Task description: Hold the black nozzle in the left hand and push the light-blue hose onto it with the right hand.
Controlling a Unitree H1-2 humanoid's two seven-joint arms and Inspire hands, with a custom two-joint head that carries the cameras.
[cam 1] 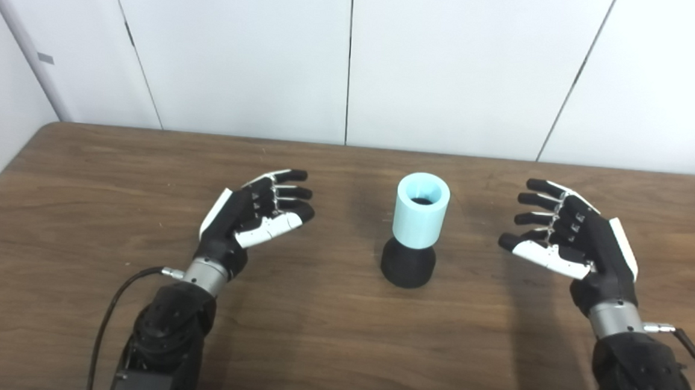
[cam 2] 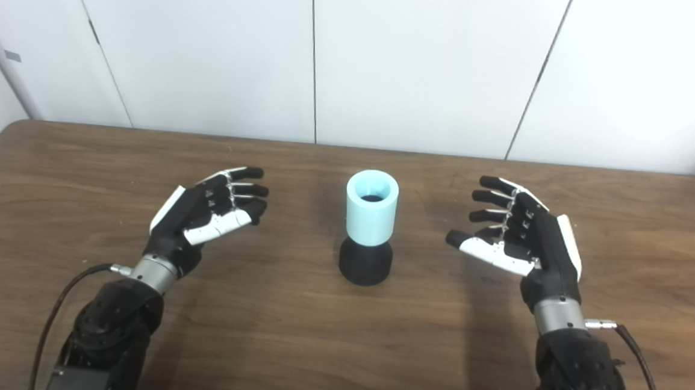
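Your left hand point(cam 1: 256, 213) hovers over the tabletop point(cam 1: 314, 350) to the left of centre, fingers spread and lightly curled, palm turned toward the middle, holding nothing. Your right hand point(cam 1: 562, 238) mirrors it on the right side, fingers apart and pointing inward, also holding nothing. Both hands are well apart from the parts between them, and neither touches anything.

You are working over a wide brown wood-grain tabletop that fills the lower part of both views; behind its far edge stands a wall of white panels point(cam 1: 452, 63) with thin dark seams. Your two black forearms come in from the bottom edge, each with a silver wrist ring and a thin black cable point(cam 1: 108, 313) running off near the wrist.

At the middle of the tabletop, between your hands, the light-blue hose point(cam 1: 419, 219) stands upright as a short, thick-walled tube with its open end facing up. It sits directly on top of the black nozzle point(cam 1: 408, 265), which rests on the tabletop with its wider base down. Looking down the hose's opening you can see a dark interior, but you cannot tell how far the nozzle reaches inside.
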